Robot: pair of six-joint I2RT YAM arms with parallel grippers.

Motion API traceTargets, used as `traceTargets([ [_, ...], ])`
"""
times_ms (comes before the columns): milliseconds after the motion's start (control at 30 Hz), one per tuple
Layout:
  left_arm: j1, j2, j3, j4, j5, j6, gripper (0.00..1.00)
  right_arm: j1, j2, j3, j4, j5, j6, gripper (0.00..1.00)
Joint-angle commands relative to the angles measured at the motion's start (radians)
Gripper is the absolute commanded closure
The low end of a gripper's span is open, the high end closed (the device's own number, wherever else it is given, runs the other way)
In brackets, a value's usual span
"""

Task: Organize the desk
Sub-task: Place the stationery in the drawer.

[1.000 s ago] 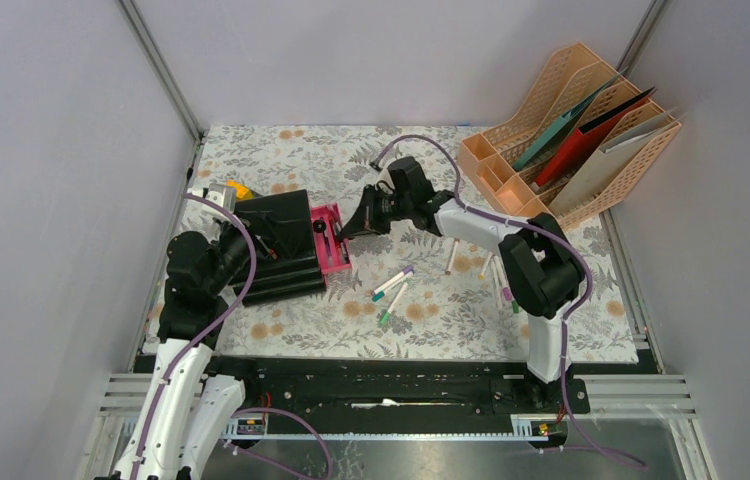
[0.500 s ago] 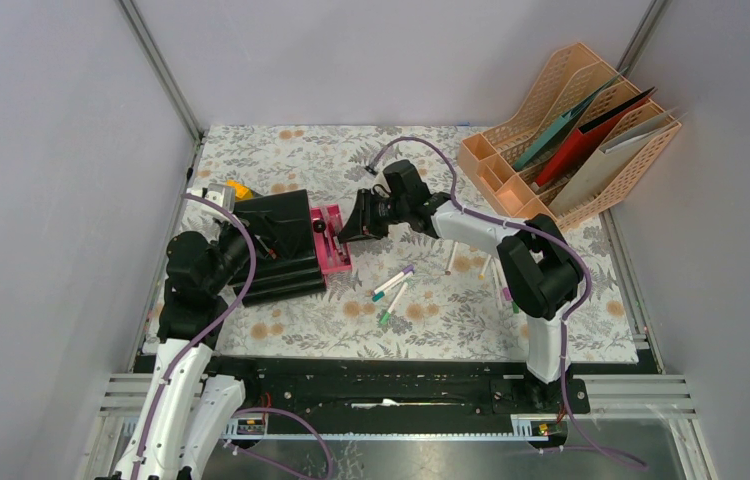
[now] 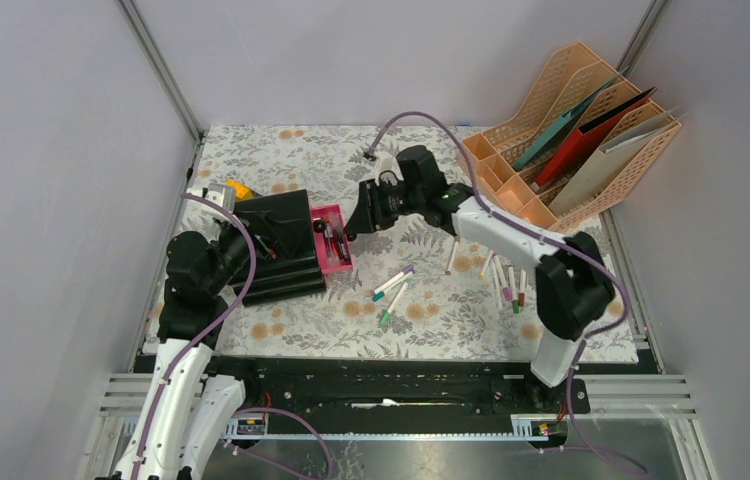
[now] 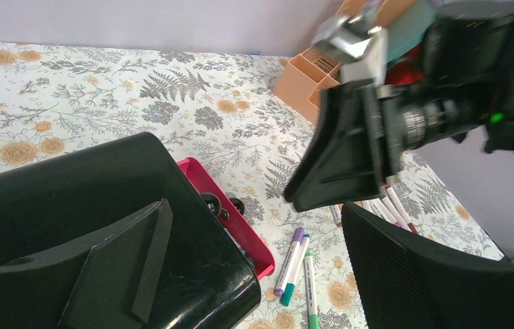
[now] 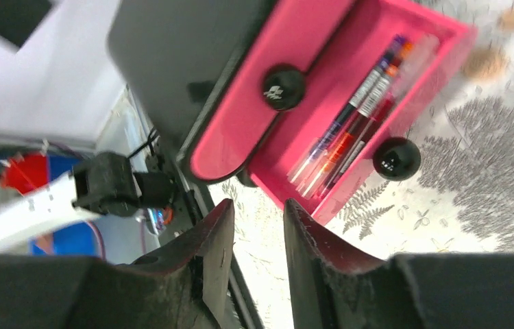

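Nearest the arm bases, the desk [image 3: 301, 155] spreads its flower-printed cloth across the floor of the cell. Three loose markers [image 3: 392, 284] lie on the cloth near the middle, long axes running from near left to far right. A second cluster [image 3: 507, 285] lies just beside the right arm.

Left of the three stands a black drawer unit [image 3: 276, 240], with its pink drawer [image 5: 323, 55] pulled out toward the right. In the drawer, several pens [image 5: 353, 113] lie side by side along its length, and two black knobs [image 5: 397, 157] show at its rim.

The left gripper [image 4: 261, 226] sits at the left side of the unit with jaws wide and nothing between them. Whether a finger touches the unit cannot be told. The right gripper [image 5: 255, 219] hangs over the drawer's outer edge, jaws narrowly parted and empty.

The relation governing the next move, as judged: the marker trio lies just to the near side of the right gripper and apart from the left arm. The right arm is therefore the nearer. A grasp would need its jaws set across the diagonal marker axis.

In the far right corner, a peach file rack [image 3: 641, 160] holds upright folders [image 3: 576, 140]. The contents of its small front compartments [image 3: 499, 178] cannot be made out.
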Motion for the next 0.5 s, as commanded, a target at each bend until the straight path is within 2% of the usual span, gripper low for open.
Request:
traceTargets([
  [0,0.008,-0.006,-0.003,0.064,0.036,-0.007,0.01,-0.032,-0.181,-0.006,-0.115,-0.118,-0.388,0.59],
  [67,0.007,0.002,-0.005,0.071,0.053,-0.015,0.01,-0.061,-0.231,-0.022,-0.163,-0.152,-0.496,0.57],
  [233,0.007,0.056,0.003,0.088,0.115,-0.066,0.01,-0.113,-0.373,-0.092,-0.251,-0.101,-0.698,0.47],
  [367,0.007,0.085,-0.002,0.125,0.159,-0.104,0.01,-0.158,-0.495,-0.156,-0.304,-0.073,-0.831,0.29],
  [467,0.007,0.103,0.001,0.113,0.164,-0.103,0.01,-0.207,-0.565,-0.181,-0.388,-0.083,-0.936,0.2],
])
